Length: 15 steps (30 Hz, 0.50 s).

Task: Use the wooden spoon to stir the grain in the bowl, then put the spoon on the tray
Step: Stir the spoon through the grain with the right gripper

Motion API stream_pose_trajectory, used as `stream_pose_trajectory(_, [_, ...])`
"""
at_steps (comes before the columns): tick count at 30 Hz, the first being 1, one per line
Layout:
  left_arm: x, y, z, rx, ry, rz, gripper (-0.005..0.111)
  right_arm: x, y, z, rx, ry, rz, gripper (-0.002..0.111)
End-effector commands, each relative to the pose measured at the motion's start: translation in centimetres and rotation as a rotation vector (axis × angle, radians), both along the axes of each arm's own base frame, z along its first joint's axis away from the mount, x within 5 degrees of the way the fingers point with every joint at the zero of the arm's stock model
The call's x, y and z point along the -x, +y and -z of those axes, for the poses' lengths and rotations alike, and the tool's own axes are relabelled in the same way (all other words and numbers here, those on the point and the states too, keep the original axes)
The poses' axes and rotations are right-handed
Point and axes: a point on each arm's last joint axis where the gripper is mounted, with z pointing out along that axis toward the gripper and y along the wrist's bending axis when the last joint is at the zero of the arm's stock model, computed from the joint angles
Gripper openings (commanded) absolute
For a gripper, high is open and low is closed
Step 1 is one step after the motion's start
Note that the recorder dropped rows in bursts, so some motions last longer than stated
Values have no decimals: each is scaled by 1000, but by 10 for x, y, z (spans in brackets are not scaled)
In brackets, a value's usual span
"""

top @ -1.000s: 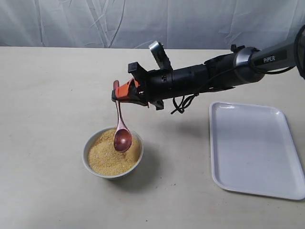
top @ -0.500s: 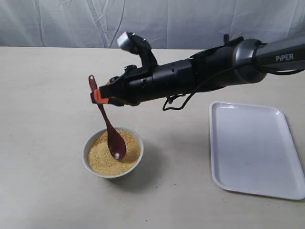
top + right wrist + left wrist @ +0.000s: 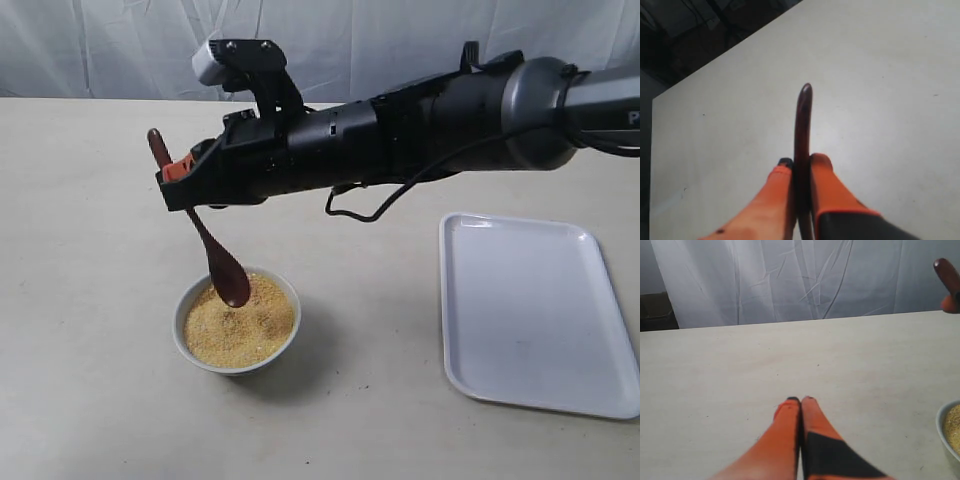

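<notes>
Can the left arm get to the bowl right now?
Probably only its side: bare table lies between the left gripper and the bowl, but the right gripper holds the wooden spoon over it.

The right gripper (image 3: 176, 180) is a claw of smooth orange fingers (image 3: 822, 185) with a small black tip and a black panel further back. The left gripper (image 3: 801, 401) is coloured the same. Behind the right claw runs a long matte-black tubular arm casing (image 3: 380, 140), topped near the claw by a pale grey camera block (image 3: 212, 58) on a black bracket. Further back a thin black cable (image 3: 372, 217) loops beneath it, before a rounded silver-grey metal joint (image 3: 540, 100).
</notes>
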Motion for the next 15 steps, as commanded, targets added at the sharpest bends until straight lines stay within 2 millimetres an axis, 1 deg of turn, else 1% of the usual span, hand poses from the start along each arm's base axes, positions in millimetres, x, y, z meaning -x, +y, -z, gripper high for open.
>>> stream_pose_trajectory(1, [0,0,0,2,-12,0,0,0,0,0,8,-4,12,-1])
stream_pose_trajectory(4, [0,0,0,2,-12,0,0,3,6,11,31,14,6,-1])
stream_pose_trajectory(7, [0,0,0,2,-12,0,0,13,17,17,56,10,-9,-1])
stream_pose_trajectory(10, [0,0,0,2,-12,0,0,18,24,22,110,-12,30,-1])
stream_pose_trajectory(13, [0,0,0,2,-12,0,0,22,31,40,149,8,20,-1])
stream_pose_trajectory(15, [0,0,0,2,-12,0,0,17,30,54,202,6,54,-1])
